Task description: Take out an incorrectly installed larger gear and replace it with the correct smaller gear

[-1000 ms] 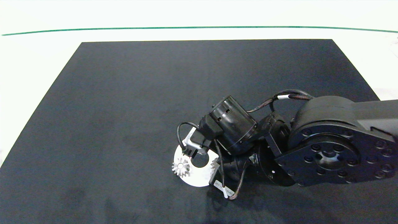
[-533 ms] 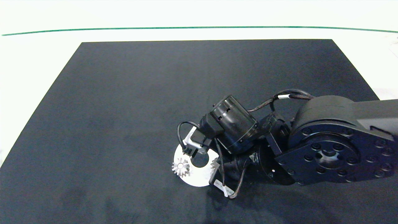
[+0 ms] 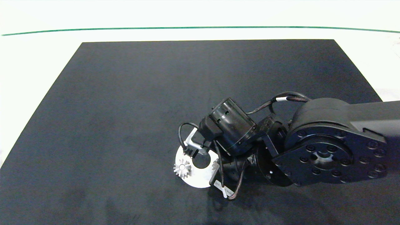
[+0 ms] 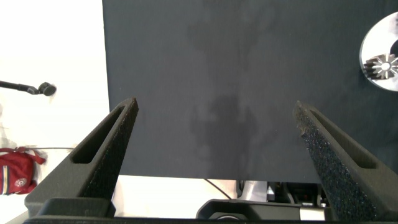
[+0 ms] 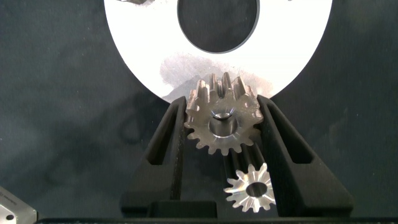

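Observation:
The larger gear point(image 5: 222, 121), silver with short teeth, stands at the rim of a white disc plate point(image 5: 149, 56) with a shiny pin showing in its bore. My right gripper point(image 5: 222, 106) is shut on it, a dark finger pressing each side. The smaller gear point(image 5: 250, 186), star-like with pointed teeth, lies on the black mat between the same fingers, closer to the palm. From above, the right arm point(image 3: 325, 150) covers most of this; only a sliver of the larger gear point(image 3: 215, 164) shows. My left gripper point(image 4: 214, 109) hangs open over the mat's edge, far from the plate.
Another small silver gear point(image 3: 182, 168) sits on the far side of the plate point(image 3: 200, 179), also seen as a gear point(image 4: 382, 65) from the left wrist. The plate has a large round centre hole point(image 3: 201, 160). A black mat point(image 3: 125, 109) covers the white table.
The right arm has shifted slightly left and down in the head view. The plate and the gear on its left side have stayed put.

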### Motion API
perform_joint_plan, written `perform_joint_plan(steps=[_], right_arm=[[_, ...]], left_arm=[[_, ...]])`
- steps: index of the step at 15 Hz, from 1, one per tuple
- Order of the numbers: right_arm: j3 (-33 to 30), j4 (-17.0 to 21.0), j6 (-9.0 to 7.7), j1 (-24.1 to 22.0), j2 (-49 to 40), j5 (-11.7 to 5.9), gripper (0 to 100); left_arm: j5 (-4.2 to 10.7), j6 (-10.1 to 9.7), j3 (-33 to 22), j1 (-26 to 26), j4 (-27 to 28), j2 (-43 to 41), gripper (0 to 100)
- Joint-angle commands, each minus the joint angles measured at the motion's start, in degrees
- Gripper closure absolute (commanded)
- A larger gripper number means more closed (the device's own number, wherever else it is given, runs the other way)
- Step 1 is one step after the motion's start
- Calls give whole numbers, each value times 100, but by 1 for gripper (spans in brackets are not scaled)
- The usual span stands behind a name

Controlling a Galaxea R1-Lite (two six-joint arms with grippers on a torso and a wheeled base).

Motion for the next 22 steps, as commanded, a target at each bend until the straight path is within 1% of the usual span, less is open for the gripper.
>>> perform_joint_plan(steps=[1,7,8,10,11,12,13,14,15,16,17,18,19,20,21,22], right_arm=[[50,20,-5,4,10,-10,0],[50,12,13,4,-52,16,0],[50,3,83,4,-122,16,0],[112,3,347,4,-509,16,0],[164,-6,426,4,-658,-1,0],[411,-6,584,-4,-1185,-63,0],[551,-6,593,-84,-1537,-230,0],[657,-6,611,-163,-1924,-493,0],[876,-6,619,-233,-2275,-704,0],[1210,-23,690,-347,-2636,-994,0],[1685,-164,901,-365,-3057,-1355,0],[2256,-437,1120,-365,-3462,-1654,0],[2766,-841,1208,-365,-3919,-1917,0],[3258,-1175,1226,-374,-4393,-2190,0],[3733,-1395,1226,-374,-4912,-2339,0],[4243,-1447,1199,-382,-5518,-2401,0]], left_arm=[[4,5,3,5,35,-1,0],[4,5,12,5,35,7,0],[4,5,12,5,35,7,0],[4,-3,3,5,26,7,0],[4,-3,3,5,26,7,0],[-22,-38,47,5,-123,16,0],[-48,-82,144,40,-308,25,0],[-48,-267,311,31,-580,-1,0],[-48,-548,530,40,-941,-116,0],[-4,-627,900,22,-1380,-326,0],[39,-548,1242,49,-1767,-485,0],[145,-434,1480,137,-1943,-660,0],[136,-416,1550,189,-1978,-801,0],[83,-416,1585,128,-1978,-1056,0],[-119,-390,1655,-39,-1978,-1302,0],[-330,-285,1673,-189,-1969,-1592,0]])
